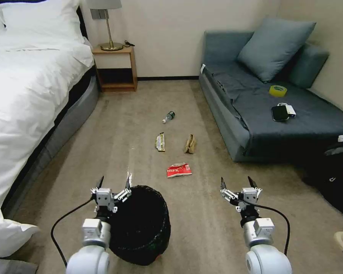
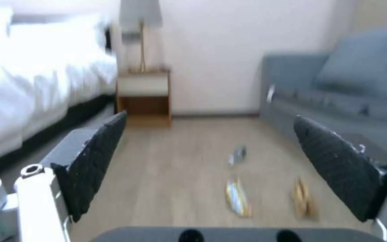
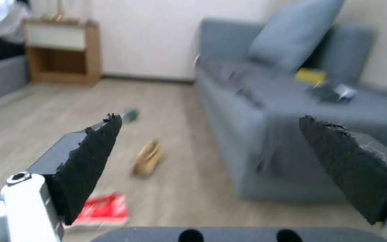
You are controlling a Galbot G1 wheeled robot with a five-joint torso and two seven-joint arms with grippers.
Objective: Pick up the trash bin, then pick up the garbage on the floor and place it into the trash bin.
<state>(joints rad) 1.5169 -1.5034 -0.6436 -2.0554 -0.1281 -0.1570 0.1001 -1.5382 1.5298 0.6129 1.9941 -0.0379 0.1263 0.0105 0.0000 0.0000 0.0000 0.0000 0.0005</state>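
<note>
- Down on the beige carpet, close in front of the robot, stands the round black trash bin lined with a glossy black plastic bag [image 1: 143,224]; the left gripper [image 1: 113,183] hovers at its near-left rim with fingers spread wide and nothing between them, and I cannot tell whether one fingertip touches the rim or only hangs over it.
- Off to the other side, the right gripper [image 1: 236,183] hangs over bare floor, well apart from the bin, its fingers likewise released and empty.
- By my judgement the first step is in hand: the bin is not yet lifted; the next move calls for the left fingers to straddle the thin rim and liner and clench there, since the bin's body is too wide to span.
- Farther out on the carpet lies the garbage, four pieces by my count: one red-and-white crumpled snack packet [image 1: 178,170] nearest the bin; one brown crumpled paper bag [image 1: 190,144] beyond it; one flat gold wrapper [image 1: 160,142] beside that; one small clear bottle [image 1: 168,116] farthest off.
- Over on the grey-blue sofa [image 1: 232,125] rest one yellow tape roll [image 1: 278,90] and one black phone [image 1: 280,113]; neither lies on the floor, so I judge them no part of the job.
</note>
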